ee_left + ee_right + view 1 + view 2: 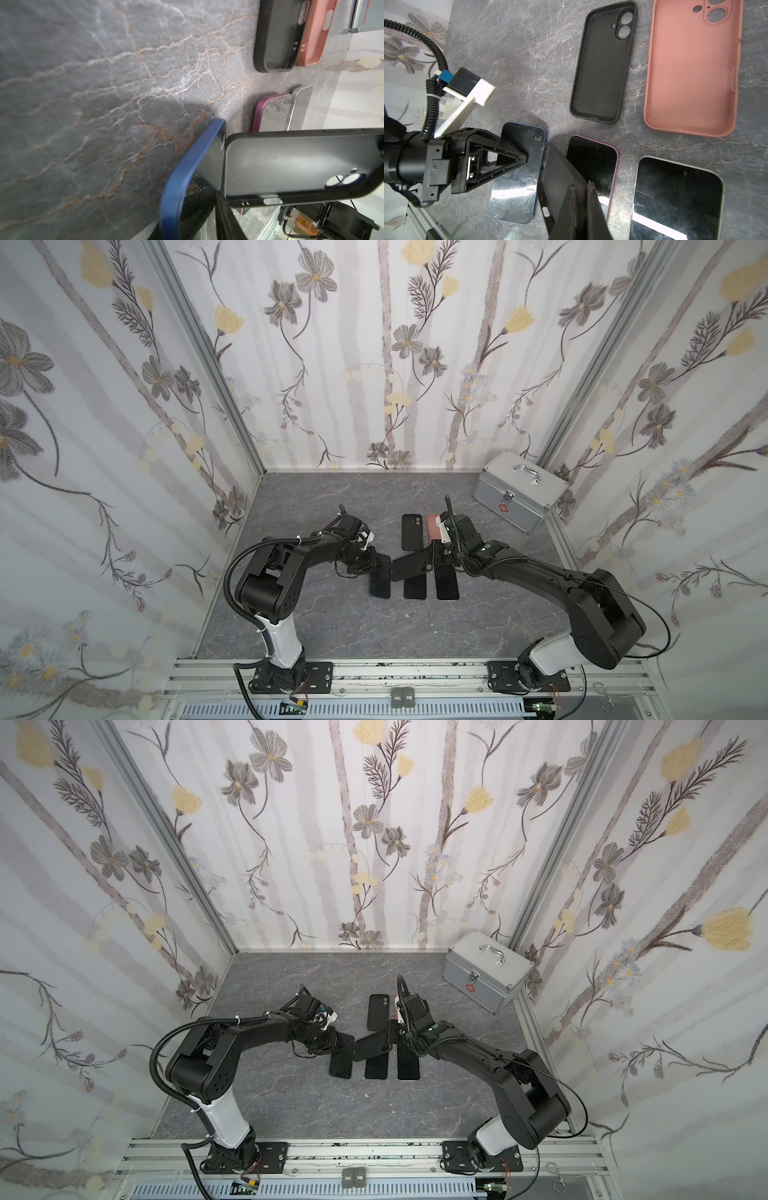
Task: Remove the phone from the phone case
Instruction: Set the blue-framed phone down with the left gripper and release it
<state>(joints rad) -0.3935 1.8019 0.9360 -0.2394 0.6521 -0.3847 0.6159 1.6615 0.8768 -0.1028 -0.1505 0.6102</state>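
Nearest on the grey table (332, 626), three bare phones lie side by side, screens up: a blue phone (517, 176) on the left, a purple phone (593, 162) in the middle and a silver phone (675, 197) on the right. The left gripper (526, 159) has its tip over the blue phone's far end; I cannot tell whether it grips. The right gripper (581, 185) is pinched on the rim of a black case (560, 176). This case is empty, raised and tilted over the purple phone, with its left end just beside the blue phone. Farther off, a spare black case (602, 68) and a pink case (691, 72) lie hollow side up. A metal box (519, 493) stands far right.
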